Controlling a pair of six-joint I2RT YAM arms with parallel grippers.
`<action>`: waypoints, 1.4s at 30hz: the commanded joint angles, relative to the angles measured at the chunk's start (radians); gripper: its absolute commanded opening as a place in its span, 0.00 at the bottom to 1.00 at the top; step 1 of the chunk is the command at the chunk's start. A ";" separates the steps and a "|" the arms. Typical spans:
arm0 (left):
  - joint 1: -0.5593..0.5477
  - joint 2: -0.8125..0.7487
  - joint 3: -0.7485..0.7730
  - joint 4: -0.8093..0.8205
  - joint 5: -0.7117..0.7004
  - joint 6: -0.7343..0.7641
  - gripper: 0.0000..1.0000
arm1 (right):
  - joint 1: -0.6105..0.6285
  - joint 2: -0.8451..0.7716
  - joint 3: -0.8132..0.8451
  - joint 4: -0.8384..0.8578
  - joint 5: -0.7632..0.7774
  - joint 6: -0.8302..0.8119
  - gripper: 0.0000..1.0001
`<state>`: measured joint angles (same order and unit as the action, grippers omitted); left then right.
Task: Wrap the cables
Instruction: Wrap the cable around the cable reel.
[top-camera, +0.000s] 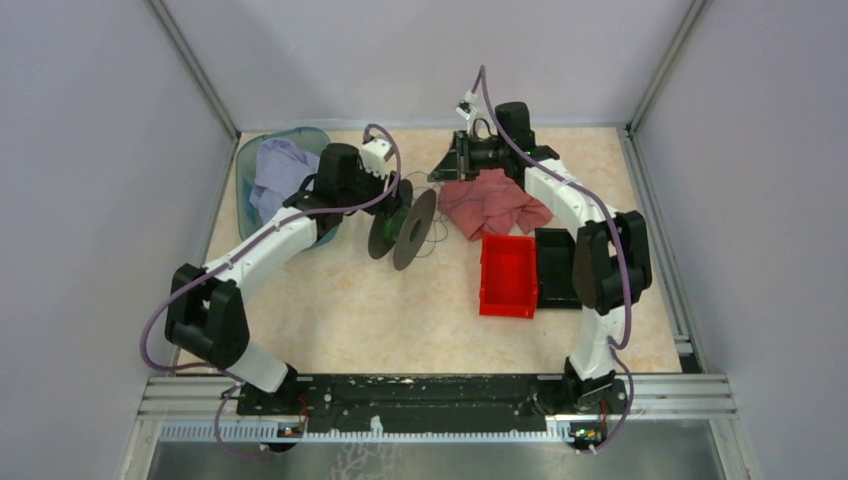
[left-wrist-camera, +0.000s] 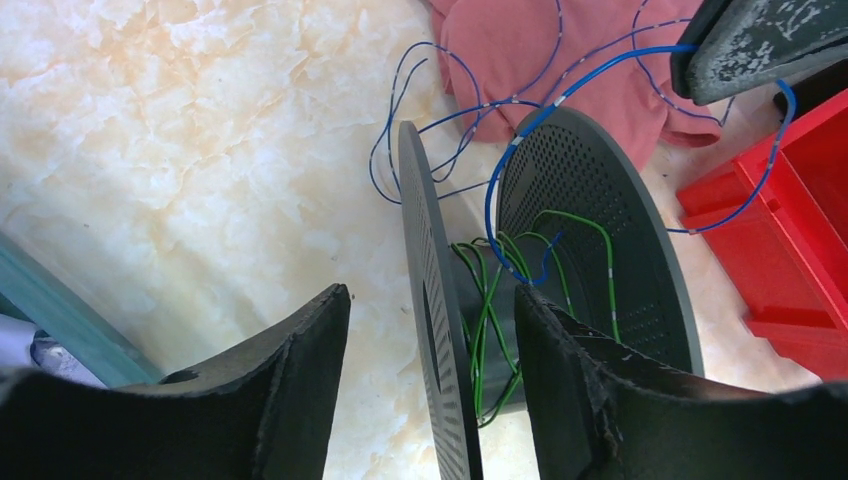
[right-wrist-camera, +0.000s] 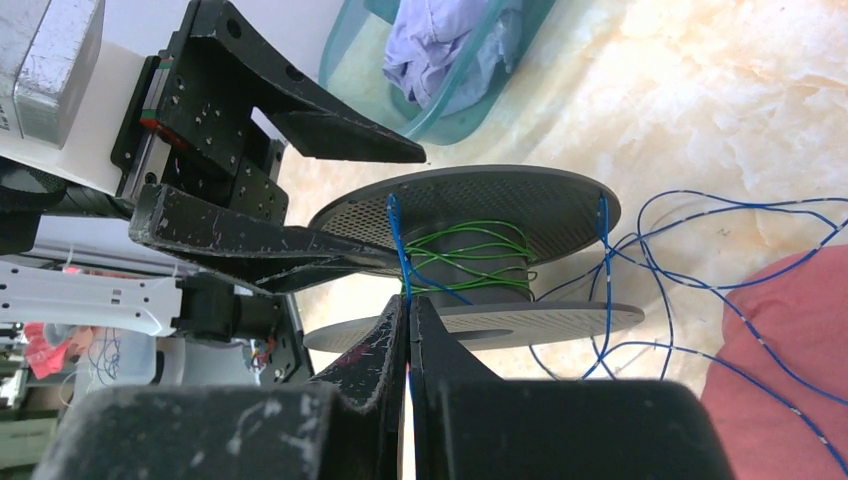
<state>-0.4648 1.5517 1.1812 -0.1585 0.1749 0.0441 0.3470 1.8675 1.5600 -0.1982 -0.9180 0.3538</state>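
Both are working. My right gripper (right-wrist-camera: 408, 330) is pinching the blue cable (right-wrist-camera: 398, 240) shut for winding; my left gripper (left-wrist-camera: 430, 300), wide, is straddling the spool (right-wrist-camera: 470, 200) flange to steady it.

Two pincers: left pincer (left-wrist-camera: 430, 300), right pincer (right-wrist-camera: 408, 310). Two cables: one blue cable (right-wrist-camera: 606, 270) at the right pincer, one green cable (right-wrist-camera: 465, 238) on the one spool (top-camera: 412, 228) at the left pincer. Near the right pincer, one red bin (top-camera: 508, 275), one black tray (top-camera: 553, 262), one pink cloth (top-camera: 495, 205); beside the left pincer, one teal basin (top-camera: 243, 160) with one lilac cloth (top-camera: 278, 168)
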 joint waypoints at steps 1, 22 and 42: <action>-0.002 -0.045 0.013 -0.039 0.028 0.013 0.68 | 0.018 -0.033 0.059 0.070 -0.038 0.038 0.00; -0.002 -0.072 0.005 -0.099 0.042 0.021 0.71 | 0.039 -0.015 0.037 0.072 -0.009 0.027 0.00; -0.002 -0.001 0.039 0.028 -0.046 -0.035 0.77 | 0.046 -0.003 0.038 0.066 -0.004 0.014 0.00</action>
<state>-0.4648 1.5330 1.1839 -0.1883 0.1616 0.0299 0.3779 1.8683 1.5600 -0.1642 -0.9176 0.3859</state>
